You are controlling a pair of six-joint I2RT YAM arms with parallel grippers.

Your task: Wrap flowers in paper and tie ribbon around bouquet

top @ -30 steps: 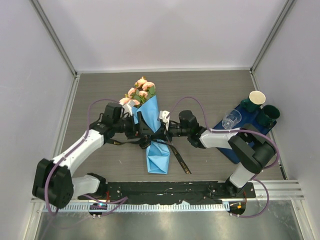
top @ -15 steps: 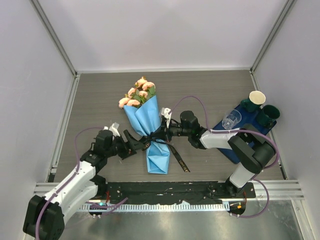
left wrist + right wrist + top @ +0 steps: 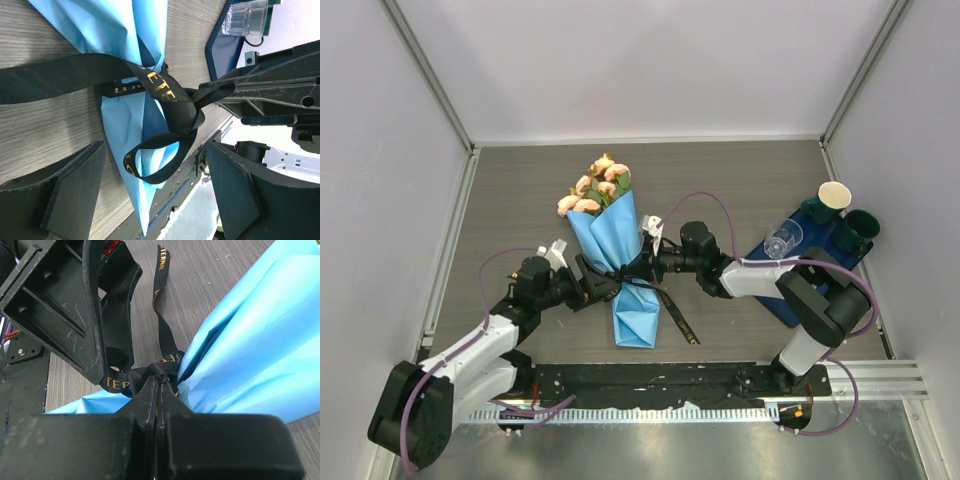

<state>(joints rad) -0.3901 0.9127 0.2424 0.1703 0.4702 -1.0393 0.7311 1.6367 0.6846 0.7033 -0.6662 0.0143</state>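
Centrally, right tool (image 3: pixel 157 381) pinching ribbon (image 3: pixel 165 95) at bouquet (image 3: pixel 618 238) waist, left tool (image 3: pixel 595 288) spread wide beside it.

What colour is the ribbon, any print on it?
The ribbon is black with gold lettering; shows best in the left wrist view.

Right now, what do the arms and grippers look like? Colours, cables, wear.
Both are white links with black joints and bases: left arm, right arm. A purple cable loops along each. The left gripper and right gripper are matte black, with flat tapered fingers scuffed by pale scratches.
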